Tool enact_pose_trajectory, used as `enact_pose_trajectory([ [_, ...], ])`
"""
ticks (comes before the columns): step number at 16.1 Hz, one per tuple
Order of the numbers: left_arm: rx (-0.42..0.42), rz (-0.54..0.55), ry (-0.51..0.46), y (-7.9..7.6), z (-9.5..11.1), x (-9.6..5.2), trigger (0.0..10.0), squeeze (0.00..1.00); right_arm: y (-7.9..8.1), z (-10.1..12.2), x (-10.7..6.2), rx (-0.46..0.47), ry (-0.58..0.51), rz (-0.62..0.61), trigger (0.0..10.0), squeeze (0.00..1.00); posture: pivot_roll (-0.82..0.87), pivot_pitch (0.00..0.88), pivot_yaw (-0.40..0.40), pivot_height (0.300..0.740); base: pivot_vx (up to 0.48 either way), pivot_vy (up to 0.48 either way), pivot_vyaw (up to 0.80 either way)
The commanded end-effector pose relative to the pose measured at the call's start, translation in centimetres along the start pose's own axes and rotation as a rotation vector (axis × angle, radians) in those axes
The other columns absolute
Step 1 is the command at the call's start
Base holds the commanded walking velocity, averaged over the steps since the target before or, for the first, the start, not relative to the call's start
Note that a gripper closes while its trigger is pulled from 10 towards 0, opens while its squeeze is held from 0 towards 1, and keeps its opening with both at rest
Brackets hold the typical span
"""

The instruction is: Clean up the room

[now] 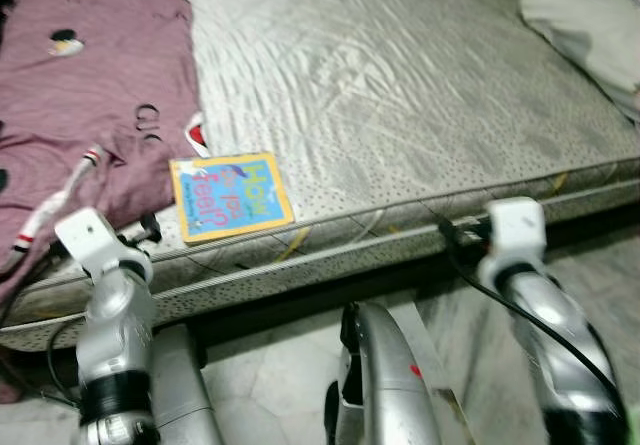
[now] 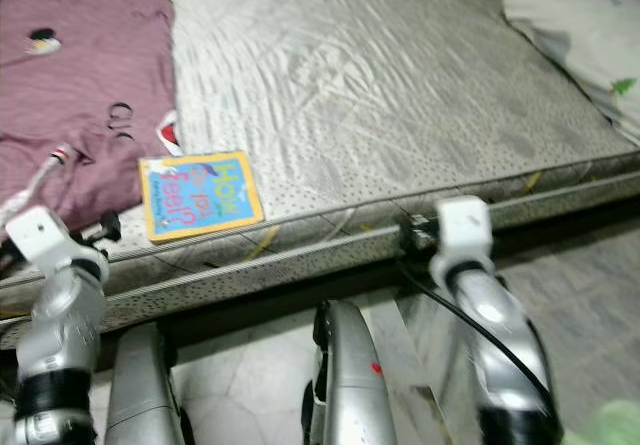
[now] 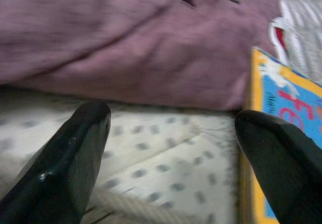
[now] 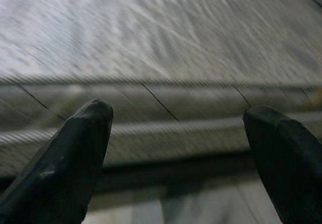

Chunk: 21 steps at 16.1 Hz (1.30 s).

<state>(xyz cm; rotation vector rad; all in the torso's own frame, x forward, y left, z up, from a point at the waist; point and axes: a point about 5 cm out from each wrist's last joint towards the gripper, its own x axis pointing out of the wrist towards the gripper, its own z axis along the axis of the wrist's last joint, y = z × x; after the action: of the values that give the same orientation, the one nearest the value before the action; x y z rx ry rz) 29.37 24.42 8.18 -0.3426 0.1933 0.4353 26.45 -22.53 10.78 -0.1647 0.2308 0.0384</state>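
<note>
A yellow and blue picture book [image 1: 231, 197] lies flat near the front edge of the grey mattress [image 1: 400, 85]. A mauve garment [image 1: 90, 95] with small prints is spread over the mattress's left part, touching the book's far corner. My left gripper [image 3: 173, 133] is open at the mattress edge, just left of the book [image 3: 282, 113] and in front of the garment [image 3: 131, 43], holding nothing. My right gripper [image 4: 178, 133] is open too, level with the mattress's front edge [image 4: 161, 98] further right, empty.
A white bundle of cloth [image 1: 590, 25] lies at the far right corner of the mattress. A dark bed frame runs under the mattress edge. Pale tiled floor [image 1: 280, 385] is below, where my own legs stand.
</note>
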Motion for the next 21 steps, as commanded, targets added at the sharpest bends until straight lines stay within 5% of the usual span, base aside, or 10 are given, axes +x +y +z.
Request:
enact_pose_trajectory([
  [1,-0.001,-0.041,0.018,-0.9,-0.2,0.4,10.0,0.0,-0.5,0.4,-0.8,0.006,-0.005,-0.007,10.0,0.0,-0.27,0.203,-0.106,0.523,0.0,0.0,0.0],
  [6,0.034,-0.156,0.08,-3.7,-0.9,2.0,10.0,0.0,-1.4,-0.3,-3.1,-0.013,0.063,-0.035,10.0,0.0,-0.3,0.245,-0.103,0.523,0.0,0.0,0.0],
  [10,-0.001,-0.198,0.152,-4.6,-2.4,2.1,10.0,0.0,-1.3,0.5,-2.7,-0.02,0.05,-0.043,10.0,0.0,-0.3,0.239,-0.1,0.523,0.0,0.0,0.0],
  [13,-0.055,-0.336,0.201,-5.8,-3.2,2.2,10.0,0.0,-0.8,1.1,-2.0,-0.015,0.03,-0.041,10.0,0.0,-0.3,0.21,-0.094,0.523,0.0,0.0,0.0],
  [14,-0.087,-0.373,0.202,-6.2,-3.2,2.3,0.0,0.0,-0.7,1.4,-1.8,-0.017,0.017,-0.041,10.0,0.0,-0.3,0.204,-0.091,0.523,0.0,0.0,0.0],
  [21,-0.149,-0.446,0.224,-7.1,-3.0,2.8,0.0,0.0,-0.1,2.7,0.0,-0.012,-0.031,-0.047,10.0,0.0,-0.29,0.143,-0.081,0.523,0.0,0.0,0.0],
])
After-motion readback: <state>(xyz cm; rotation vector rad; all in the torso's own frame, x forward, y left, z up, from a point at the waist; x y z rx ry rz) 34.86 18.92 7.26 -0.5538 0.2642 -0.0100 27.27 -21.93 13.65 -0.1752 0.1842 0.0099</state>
